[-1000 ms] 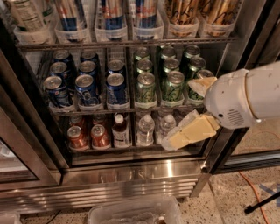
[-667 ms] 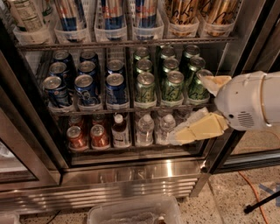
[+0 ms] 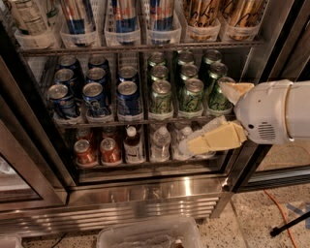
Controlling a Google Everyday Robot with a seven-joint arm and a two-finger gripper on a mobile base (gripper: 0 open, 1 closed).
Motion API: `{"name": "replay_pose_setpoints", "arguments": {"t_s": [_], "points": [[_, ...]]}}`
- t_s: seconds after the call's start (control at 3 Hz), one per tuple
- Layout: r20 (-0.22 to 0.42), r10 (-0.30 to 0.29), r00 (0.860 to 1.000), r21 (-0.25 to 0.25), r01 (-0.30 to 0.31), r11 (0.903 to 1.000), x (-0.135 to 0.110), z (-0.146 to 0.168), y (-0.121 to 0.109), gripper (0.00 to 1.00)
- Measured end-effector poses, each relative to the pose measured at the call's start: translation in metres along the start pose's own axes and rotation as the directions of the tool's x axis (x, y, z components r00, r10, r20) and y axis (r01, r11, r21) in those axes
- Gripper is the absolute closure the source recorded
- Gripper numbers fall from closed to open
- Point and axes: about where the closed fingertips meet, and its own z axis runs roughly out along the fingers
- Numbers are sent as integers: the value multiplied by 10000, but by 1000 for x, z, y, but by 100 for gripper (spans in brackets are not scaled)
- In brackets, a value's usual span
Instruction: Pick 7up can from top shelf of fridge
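Observation:
The fridge (image 3: 145,206) stands open before me, its ribbed steel base low in the camera view. On the top shelf (image 3: 145,48), a wire rack lined with clear trays, the 7up can (image 3: 26,17) is at the far left: pale silver-white with small dark print, its top cut off by the frame edge. My gripper (image 3: 203,114) is far from it, at the right side in front of the middle rack. It is open, one cream finger (image 3: 235,89) by the green cans and the other finger (image 3: 213,138) below the rack edge. Nothing is held.
Tall blue-and-silver cans (image 3: 125,14) and gold cans (image 3: 201,12) fill the other top trays. Dark blue cans (image 3: 94,94) and green cans (image 3: 162,97) crowd the middle rack. Red cans (image 3: 99,150) and bottles (image 3: 160,143) are below. A clear bin (image 3: 147,235) and an orange cable (image 3: 281,213) lie on the floor.
The gripper and its white arm have slid a little to the right, off the green cans towards the door frame. It stays open and the cans have not moved.

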Motion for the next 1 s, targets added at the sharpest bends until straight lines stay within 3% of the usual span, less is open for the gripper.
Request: {"name": "replay_pose_setpoints", "arguments": {"t_s": [0.33, 0.67, 1.0], "points": [[1028, 796, 9915, 535, -854, 9949, -8, 10, 6, 0], [2073, 1324, 9693, 1105, -1577, 9813, -14, 25, 11, 0], [2977, 1495, 9429, 1871, -2112, 9594, -24, 34, 12, 0]]}}
